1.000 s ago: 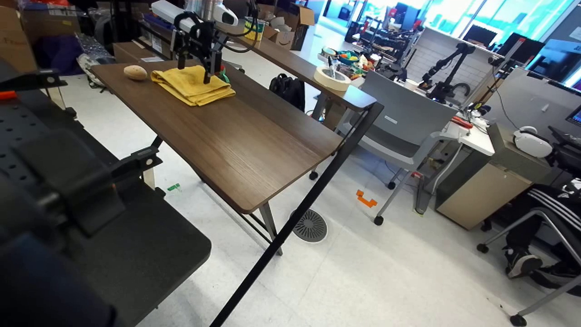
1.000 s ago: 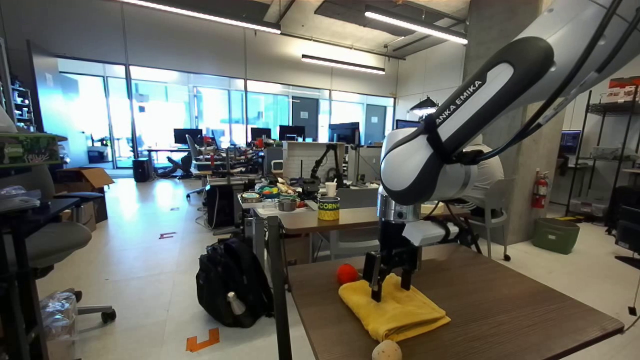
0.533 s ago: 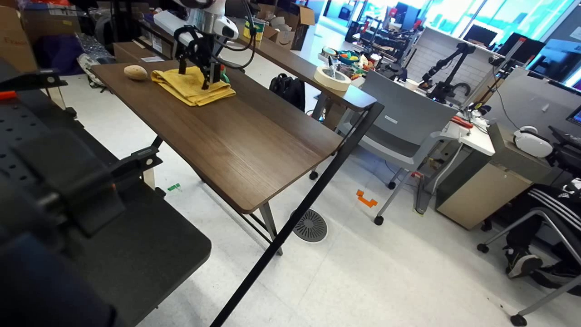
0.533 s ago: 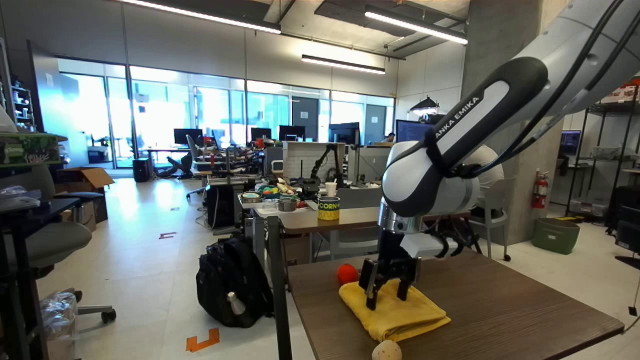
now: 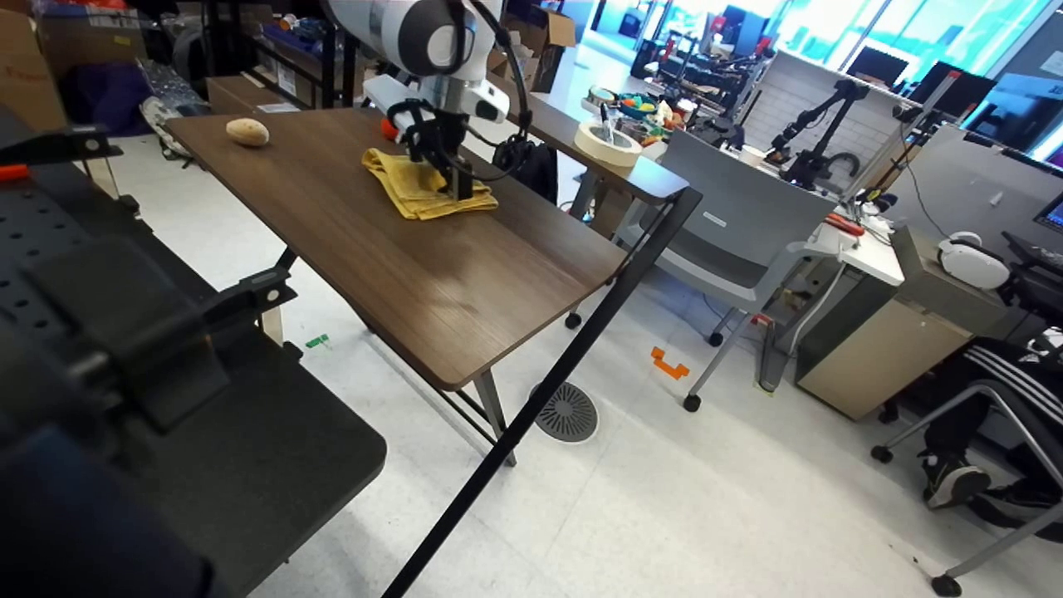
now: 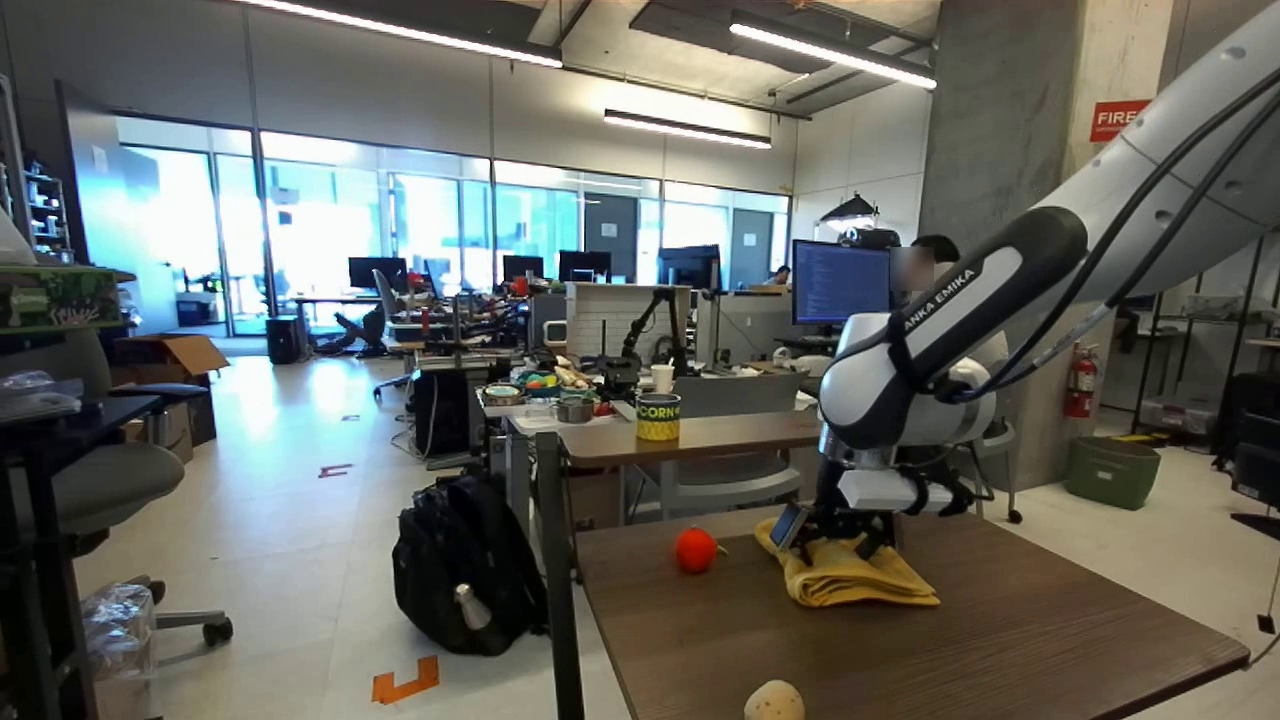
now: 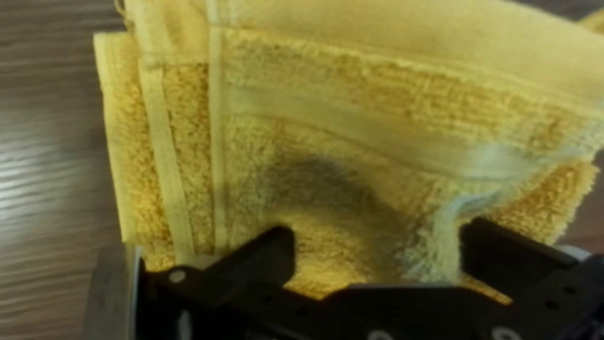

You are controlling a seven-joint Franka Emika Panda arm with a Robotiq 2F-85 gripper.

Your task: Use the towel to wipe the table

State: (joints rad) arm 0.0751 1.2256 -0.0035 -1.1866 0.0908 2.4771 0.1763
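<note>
The towel (image 7: 306, 108) lies folded on the brown wood-grain surface (image 6: 680, 640), directly under the gripper (image 7: 377, 231), whose fingers (image 7: 266, 255) stand spread well apart and push down into the cloth, with a swell of it showing between them; it looks pressed, not pinched. The step in hand seems to be the wipe itself, the towel being pushed along from above. Done this way, it depends on steady downward force: enough to drag the whole stack of layers, not so much that the top layer shears off those beneath. Around the finger at the right of the wrist view the cloth is rumpled, so a slow, even stroke should serve better than a quick one. Keep the wrist level, so both fingers bear equally and the towel does not swivel about one of them. Steer the passes clear of the red round object (image 6: 695, 551) and the tan ball (image 5: 247, 132), both apart from the cloth and apt to roll if nudged. Should bunching worsen, smooth the folds flat before another pass.
</note>
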